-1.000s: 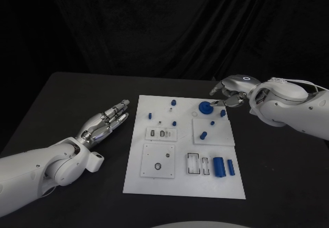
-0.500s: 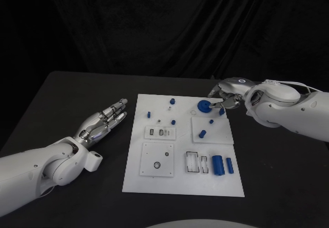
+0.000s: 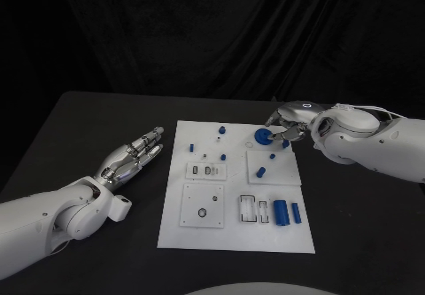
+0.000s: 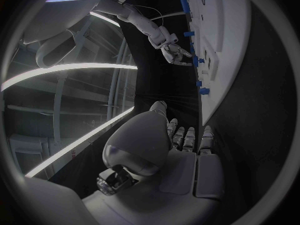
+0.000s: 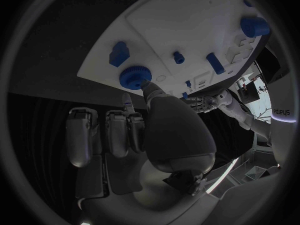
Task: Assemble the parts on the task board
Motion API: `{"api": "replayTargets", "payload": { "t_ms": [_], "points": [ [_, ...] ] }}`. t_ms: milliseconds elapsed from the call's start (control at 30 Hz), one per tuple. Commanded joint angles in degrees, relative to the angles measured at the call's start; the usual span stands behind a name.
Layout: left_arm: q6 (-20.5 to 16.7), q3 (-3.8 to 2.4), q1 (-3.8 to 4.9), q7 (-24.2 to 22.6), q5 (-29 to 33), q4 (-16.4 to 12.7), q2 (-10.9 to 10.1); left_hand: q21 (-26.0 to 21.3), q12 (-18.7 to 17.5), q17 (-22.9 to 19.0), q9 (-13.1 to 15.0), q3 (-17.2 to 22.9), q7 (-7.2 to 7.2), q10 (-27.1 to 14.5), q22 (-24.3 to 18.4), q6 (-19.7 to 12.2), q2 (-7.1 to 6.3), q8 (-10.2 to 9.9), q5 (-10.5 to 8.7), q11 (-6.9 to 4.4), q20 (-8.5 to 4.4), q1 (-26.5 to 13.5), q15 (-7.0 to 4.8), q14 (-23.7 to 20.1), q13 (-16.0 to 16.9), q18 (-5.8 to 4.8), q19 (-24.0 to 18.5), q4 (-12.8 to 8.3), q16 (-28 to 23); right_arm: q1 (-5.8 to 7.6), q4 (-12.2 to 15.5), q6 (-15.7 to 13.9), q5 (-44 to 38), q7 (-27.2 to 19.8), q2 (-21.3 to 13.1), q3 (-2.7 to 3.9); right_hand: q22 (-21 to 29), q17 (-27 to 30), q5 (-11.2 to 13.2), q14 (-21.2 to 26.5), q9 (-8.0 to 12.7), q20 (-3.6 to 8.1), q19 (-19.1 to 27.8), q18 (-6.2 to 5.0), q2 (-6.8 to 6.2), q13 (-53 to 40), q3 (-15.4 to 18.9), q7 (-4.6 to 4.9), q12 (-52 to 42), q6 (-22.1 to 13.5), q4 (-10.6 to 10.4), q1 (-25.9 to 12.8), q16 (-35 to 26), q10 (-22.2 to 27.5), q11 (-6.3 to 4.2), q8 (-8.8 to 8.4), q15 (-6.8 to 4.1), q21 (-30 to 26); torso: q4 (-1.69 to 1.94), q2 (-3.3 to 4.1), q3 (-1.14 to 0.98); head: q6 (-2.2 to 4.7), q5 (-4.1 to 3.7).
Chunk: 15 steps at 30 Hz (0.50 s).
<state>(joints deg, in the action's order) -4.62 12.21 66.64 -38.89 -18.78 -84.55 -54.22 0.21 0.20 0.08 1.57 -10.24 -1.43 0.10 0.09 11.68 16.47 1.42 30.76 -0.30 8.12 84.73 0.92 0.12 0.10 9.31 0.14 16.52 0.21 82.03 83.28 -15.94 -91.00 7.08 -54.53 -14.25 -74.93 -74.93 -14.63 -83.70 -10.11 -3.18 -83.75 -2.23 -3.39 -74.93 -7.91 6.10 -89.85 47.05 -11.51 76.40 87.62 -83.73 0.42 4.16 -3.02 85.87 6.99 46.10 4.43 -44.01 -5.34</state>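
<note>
On our left, our left hand (image 3: pixel 132 157) is held above the black table (image 3: pixel 80 135) with its fingers stretched out and apart, holding nothing, just beside the near edge of the task board (image 3: pixel 199 230) but not touching it. Moving right from that hand, we see small blue pegs (image 3: pixel 191 147) standing in the board and, toward its nearer end, two blue cylinders (image 3: pixel 282 212) lying side by side beside the empty holders. Further right, our right hand (image 3: pixel 290 123) sits at the board's far corner with its fingers curled in; one fingertip (image 5: pixel 147 87) touches the rim of the blue gear (image 5: pixel 135 76), which sits on the board right at that hand's fingertips. We cannot tell from these views whether the gear is actually pinched or merely touched. We judge the gear to be light, stiff plastic, hard enough not to deform, and its toothed rim should offer more grip than its smooth top. The sensible hold seems to us a pinch across opposite sides of the rim, kept level so it does not tip or bind on its seat.
</note>
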Motion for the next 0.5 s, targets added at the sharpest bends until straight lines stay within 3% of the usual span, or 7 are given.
{"api": "replayTargets", "payload": {
  "t_ms": [33,500],
  "points": [
    [0.6,-0.04,0.07,-9.1,0.0,-0.1,0.1,-0.2,-0.2,-0.1,0.0,0.4,0.19,-0.1,-0.1,-0.2,-0.12,0.1,0.22,0.43,0.15,0.4,0.30,-0.1,-0.1,1.05,-0.1,0.0,-0.2,-0.28,-0.4,1.1,-0.6,1.1,0.3,0.03,-10.5,-10.5,-0.3,-5.1,-0.1,-0.19,-2.5,0.60,-0.05,-15.1,0.0,0.00,-0.1,-0.4,0.3,0.6,-0.2,-6.3,0.25,-0.31,0.00,-0.2,0.02,-0.01,0.01,-0.12,0.01],
    [0.9,-0.04,0.07,-8.8,0.0,0.1,0.2,-0.2,-0.2,-0.1,0.0,0.4,0.17,-0.1,-0.1,-0.3,-0.11,0.1,0.23,0.49,0.19,0.4,0.36,-0.1,-0.1,1.05,-0.1,0.0,-0.2,-0.76,-1.7,3.0,-0.6,1.3,1.5,0.03,-10.2,-10.0,1.1,-4.9,-0.2,-0.32,-2.1,0.45,-0.14,-15.1,0.0,0.29,-0.1,-1.1,0.6,0.2,-0.6,-6.3,0.49,-0.31,0.18,-0.6,0.01,-0.01,0.03,-0.43,-0.05]
  ]
}}
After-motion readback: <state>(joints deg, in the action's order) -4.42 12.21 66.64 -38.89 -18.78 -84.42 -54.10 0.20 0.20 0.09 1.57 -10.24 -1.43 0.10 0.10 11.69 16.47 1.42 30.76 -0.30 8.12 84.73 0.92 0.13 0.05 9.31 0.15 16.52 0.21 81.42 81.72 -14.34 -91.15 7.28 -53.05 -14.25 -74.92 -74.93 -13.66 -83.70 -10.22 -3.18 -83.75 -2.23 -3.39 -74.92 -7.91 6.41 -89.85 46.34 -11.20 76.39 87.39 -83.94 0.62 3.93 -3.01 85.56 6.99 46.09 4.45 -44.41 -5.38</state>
